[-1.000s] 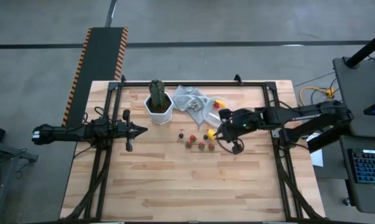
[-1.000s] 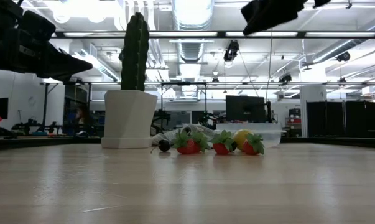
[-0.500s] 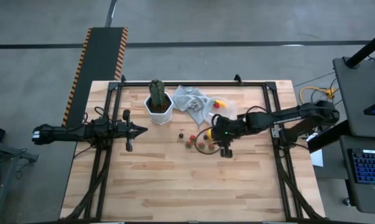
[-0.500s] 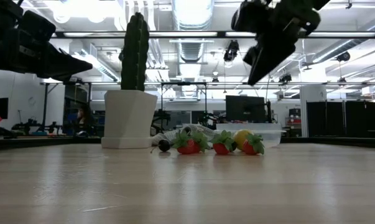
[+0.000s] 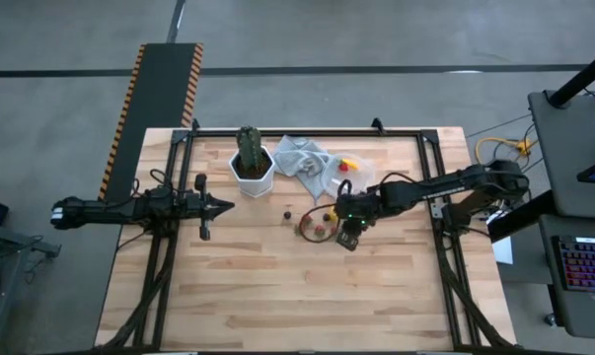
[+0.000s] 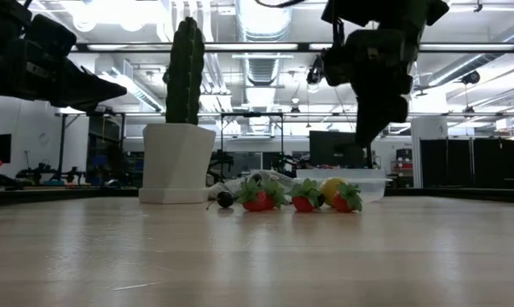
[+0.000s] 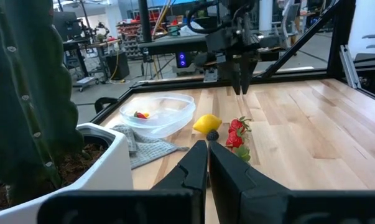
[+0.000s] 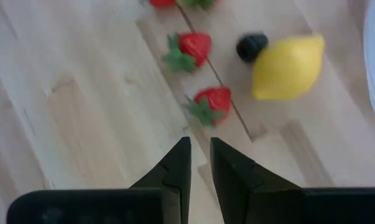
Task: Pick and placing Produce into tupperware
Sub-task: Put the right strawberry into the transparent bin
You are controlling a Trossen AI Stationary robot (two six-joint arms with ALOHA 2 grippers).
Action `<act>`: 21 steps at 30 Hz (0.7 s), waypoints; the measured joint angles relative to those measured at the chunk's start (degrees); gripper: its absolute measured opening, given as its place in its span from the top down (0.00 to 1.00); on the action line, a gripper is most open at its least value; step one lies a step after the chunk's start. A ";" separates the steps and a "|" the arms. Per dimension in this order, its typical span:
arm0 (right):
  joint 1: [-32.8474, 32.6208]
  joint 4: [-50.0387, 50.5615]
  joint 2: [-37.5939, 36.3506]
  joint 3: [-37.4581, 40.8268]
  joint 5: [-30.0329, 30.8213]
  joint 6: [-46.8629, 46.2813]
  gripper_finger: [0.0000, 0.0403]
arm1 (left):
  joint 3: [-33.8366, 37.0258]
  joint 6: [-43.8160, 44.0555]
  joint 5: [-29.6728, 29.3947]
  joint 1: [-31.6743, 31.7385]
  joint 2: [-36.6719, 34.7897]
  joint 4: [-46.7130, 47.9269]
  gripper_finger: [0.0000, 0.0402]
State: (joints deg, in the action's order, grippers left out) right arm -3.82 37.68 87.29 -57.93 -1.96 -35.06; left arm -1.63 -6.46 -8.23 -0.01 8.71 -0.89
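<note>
The produce lies loose on the wood: strawberries (image 8: pixel 212 102) (image 8: pixel 190 48), two dark berries (image 8: pixel 252 45) and the lemon (image 8: pixel 288 65). In the high view they sit in a cluster (image 5: pixel 317 229) left of the tupperware (image 5: pixel 354 176). That round clear container rests on its base and holds a red and a yellow piece (image 7: pixel 140 115). My right gripper (image 5: pixel 338 223) hangs above the strawberries, pointing down, its fingers (image 8: pixel 199 149) shut to a narrow slit and holding nothing. My left gripper (image 5: pixel 221 205) waits shut at the table's left side.
A tall green cactus (image 5: pixel 248 146) in a white hexagonal pot (image 5: pixel 253 176) stands at the far side. Beside it a light grey cloth (image 5: pixel 302 160) lies crumpled against the tupperware. Bare wood (image 5: pixel 277 286) spreads across the near half of the table.
My right gripper has hardly moved sideways over the table. It has come lower and tipped from slanting to pointing straight down. The produce has stayed where it was.
</note>
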 joint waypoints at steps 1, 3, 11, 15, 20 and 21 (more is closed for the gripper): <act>0.00 -0.03 -0.03 0.00 -0.13 -1.18 0.87 | 0.00 -0.04 0.00 0.00 0.00 0.00 1.00; 0.00 -0.28 -0.17 0.00 -1.92 -1.70 0.86 | 0.00 -0.15 -0.02 -0.02 0.00 -0.13 1.00; -0.30 -1.06 1.14 -0.02 -4.25 -5.30 0.68 | 0.00 -0.24 -0.02 0.00 -0.11 -0.22 1.00; -0.30 -2.00 2.77 -0.11 -4.07 -5.96 0.60 | 0.00 -0.33 -0.02 -0.02 -0.13 -0.22 1.00; -0.41 -3.67 5.57 -0.18 -4.04 -8.04 0.57 | 0.00 -0.30 -0.02 0.00 -0.11 -0.21 1.00; -0.41 -3.62 6.20 -0.32 -4.07 -8.06 0.57 | 0.00 -0.30 -0.02 0.00 -0.11 -0.20 1.00</act>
State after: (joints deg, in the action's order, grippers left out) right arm -4.23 34.06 93.49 -58.25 -6.02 -43.11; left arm -1.63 -6.76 -8.25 -0.01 8.60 -1.08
